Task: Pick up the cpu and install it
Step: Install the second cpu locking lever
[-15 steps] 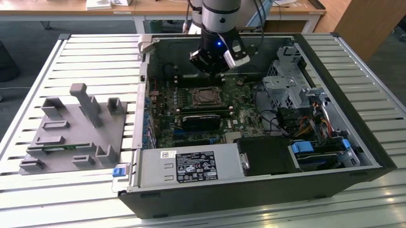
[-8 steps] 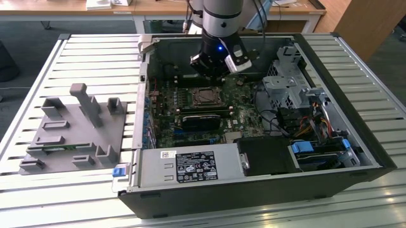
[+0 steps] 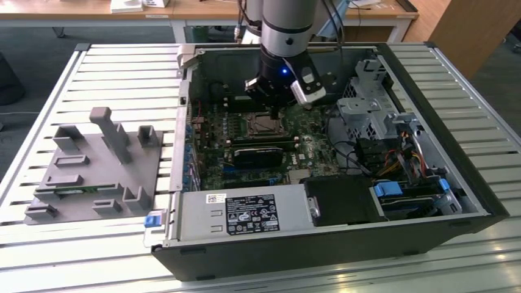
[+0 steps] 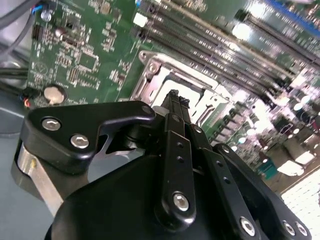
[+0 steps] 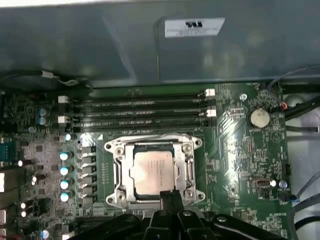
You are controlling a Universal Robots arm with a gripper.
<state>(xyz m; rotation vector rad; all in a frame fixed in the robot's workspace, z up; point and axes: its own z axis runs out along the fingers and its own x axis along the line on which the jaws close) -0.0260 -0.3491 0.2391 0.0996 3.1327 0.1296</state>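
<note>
Slatted metal table [image 3: 106, 67] is carrying an open PC case [image 3: 326, 244] toward the exterior view's right. A grey plastic fixture w/ upright pegs [image 3: 94, 165] is sitting on the slats at the exterior view's left, just beside the case.

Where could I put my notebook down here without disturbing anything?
On the bare slatted metal table beyond the grey plastic fixture, or on the slats before the open black computer case. Inside, around the gripper, it is crowded.
</note>
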